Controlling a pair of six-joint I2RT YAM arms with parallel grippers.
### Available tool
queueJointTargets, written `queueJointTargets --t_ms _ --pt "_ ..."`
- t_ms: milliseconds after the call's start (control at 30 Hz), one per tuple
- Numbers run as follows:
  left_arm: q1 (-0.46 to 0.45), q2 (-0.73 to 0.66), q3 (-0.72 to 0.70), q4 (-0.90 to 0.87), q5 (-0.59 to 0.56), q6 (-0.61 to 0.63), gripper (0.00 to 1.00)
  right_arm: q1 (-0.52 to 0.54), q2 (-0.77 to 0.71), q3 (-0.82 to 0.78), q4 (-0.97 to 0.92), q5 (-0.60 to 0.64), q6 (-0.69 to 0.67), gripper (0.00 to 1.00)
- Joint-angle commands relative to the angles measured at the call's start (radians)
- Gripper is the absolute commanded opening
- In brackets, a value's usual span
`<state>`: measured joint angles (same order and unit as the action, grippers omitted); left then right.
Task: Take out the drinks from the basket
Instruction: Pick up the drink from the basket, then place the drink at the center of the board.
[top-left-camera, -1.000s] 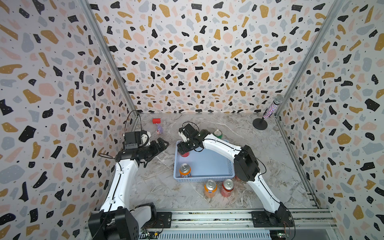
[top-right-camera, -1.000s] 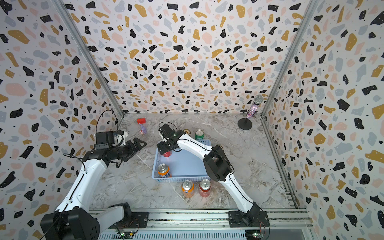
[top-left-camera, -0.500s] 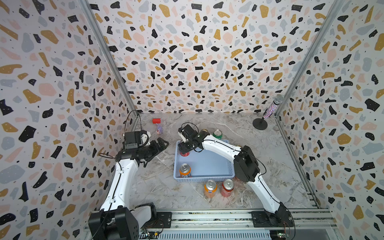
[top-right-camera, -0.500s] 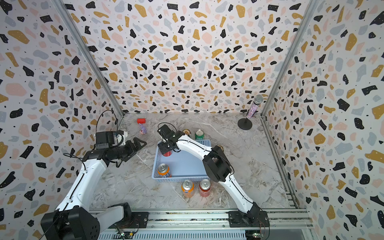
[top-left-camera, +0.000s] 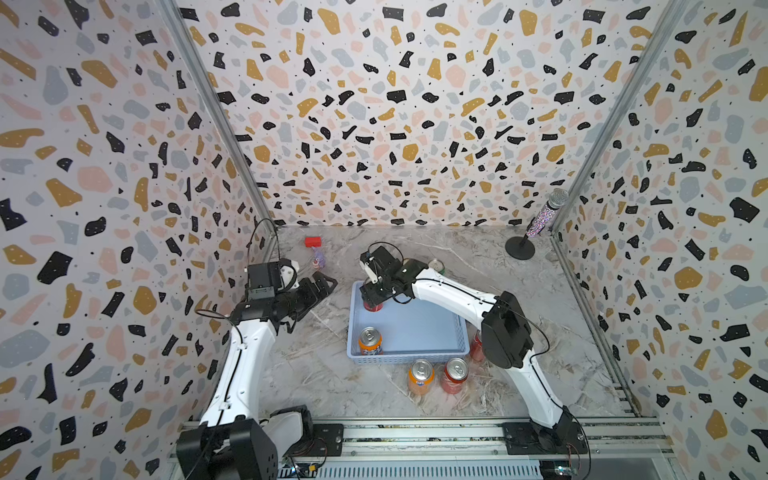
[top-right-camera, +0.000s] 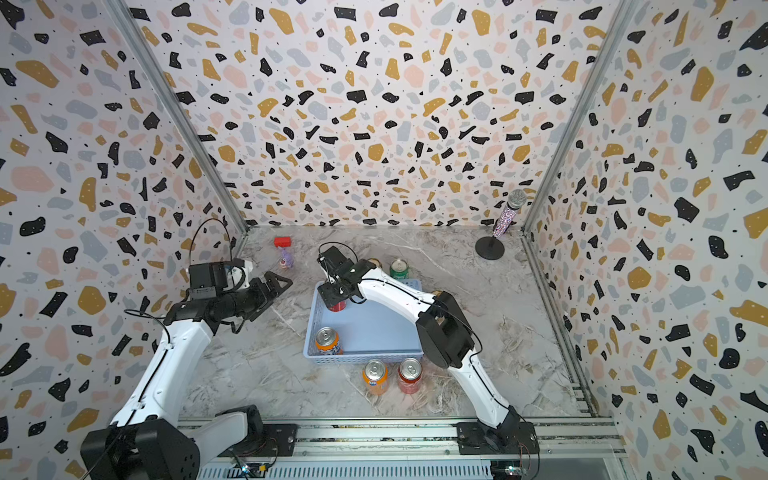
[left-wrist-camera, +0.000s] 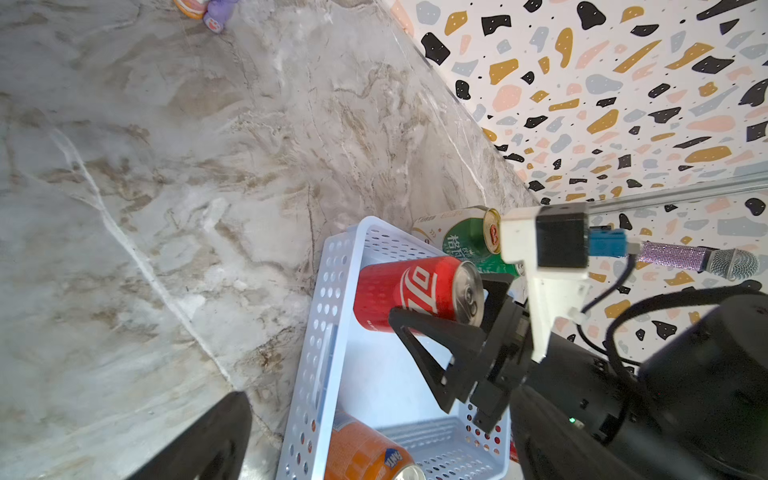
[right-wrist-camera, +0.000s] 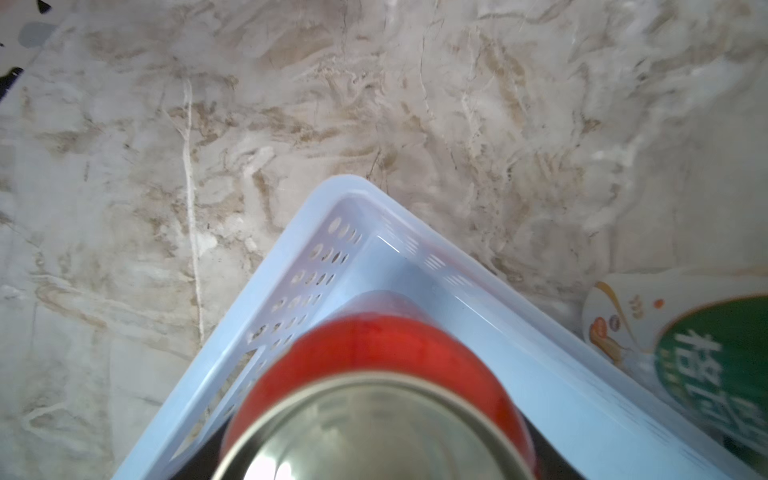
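Note:
The light-blue basket holds two drinks. A red can stands in its far left corner, and my right gripper is shut on it from above. An orange can stands in the near left corner. Outside, an orange can and a red can stand in front of the basket. Another red can is half hidden by my right arm. A green can and a green-and-white can stand behind it. My left gripper hovers open, left of the basket.
A glittery microphone on a round stand is at the back right corner. A red block and a small purple toy lie at the back left. Patterned walls close in three sides.
My right gripper's jaws have closed round the red can in the basket's far left corner. My right arm's elbow has shifted slightly to the right.

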<state>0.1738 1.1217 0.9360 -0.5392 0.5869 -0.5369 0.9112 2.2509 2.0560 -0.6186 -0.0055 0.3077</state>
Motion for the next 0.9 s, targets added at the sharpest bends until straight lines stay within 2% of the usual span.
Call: queueJointTargets --t_ms 0,367,600,867 --pt "0.004 -0.013 0.068 0.047 0.015 -0.027 1.0 0.003 -0.127 0.02 0.042 0.017 -0.015 0.2" --pt "0.001 0.074 0.156 0.084 0.043 -0.046 1.0 0.001 -0.141 0.098 0.031 0.046 -0.036 0.2" --pt "-0.004 0.111 0.132 0.179 0.09 -0.052 1.0 -0.008 -0.119 0.174 0.003 0.108 -0.077 0.21" --pt "-0.004 0.128 0.121 0.194 0.106 -0.049 1.0 -0.033 -0.017 0.287 -0.004 0.164 -0.092 0.22"
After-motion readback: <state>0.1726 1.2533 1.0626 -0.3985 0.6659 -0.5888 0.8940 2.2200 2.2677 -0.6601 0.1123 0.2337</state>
